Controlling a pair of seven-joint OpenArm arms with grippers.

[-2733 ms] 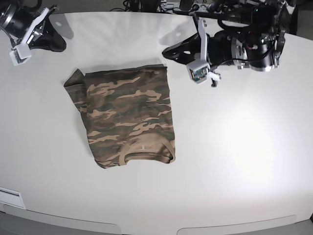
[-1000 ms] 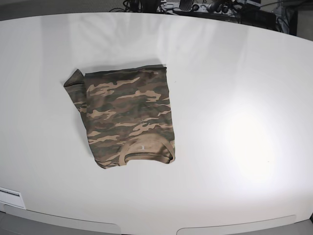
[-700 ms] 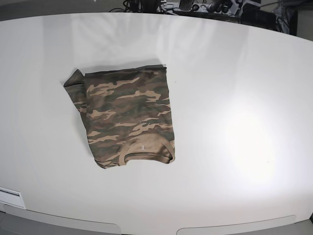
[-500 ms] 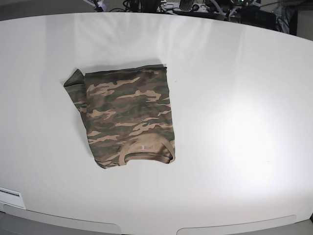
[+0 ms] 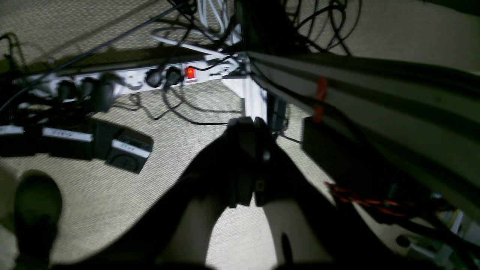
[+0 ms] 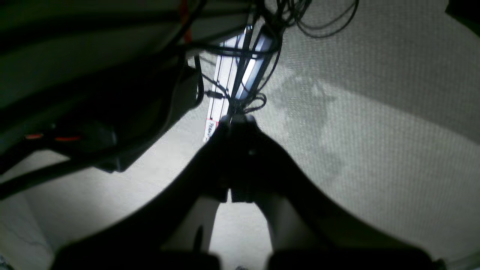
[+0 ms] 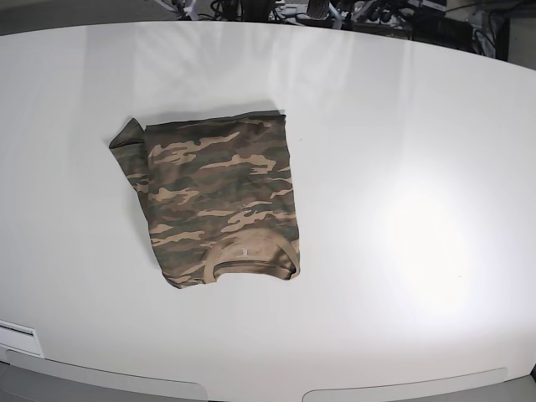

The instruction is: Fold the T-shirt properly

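— Looking down from the base view, what did you have in front of you?

— I had the white table (image 7: 402, 167) filling nearly the whole view, and the T-shirt (image 7: 213, 201) lay on its left half, folded into a compact, roughly rectangular bundle. Its tan ribbed collar (image 7: 249, 260) faced the near edge, and a bit of cloth poked out at the far left corner (image 7: 126, 134) of the bundle. Neither arm showed over the table in that view.

— So where were the arms?

— Apart from bits of them at the top edge of the base view, I only had them through the wrist cameras, both pointing off the table toward a textured, carpet-like floor (image 5: 112, 210). From the left wrist I saw the left gripper (image 5: 249, 125) as a dark shape, its jaws pressed together on nothing, hanging above a white power strip (image 5: 150, 77) with a red lit switch (image 5: 190, 72) and a tangle of black cables (image 5: 180, 112). A few dark adapter blocks (image 5: 129, 150) sat on the floor to the side.

— And the right one?

— The right gripper (image 6: 236, 120) was a silhouette too — jaws together, nothing between them — in front of a white strip (image 6: 225, 75) and more cables (image 6: 300, 22). The rest was too dim for me to tell.
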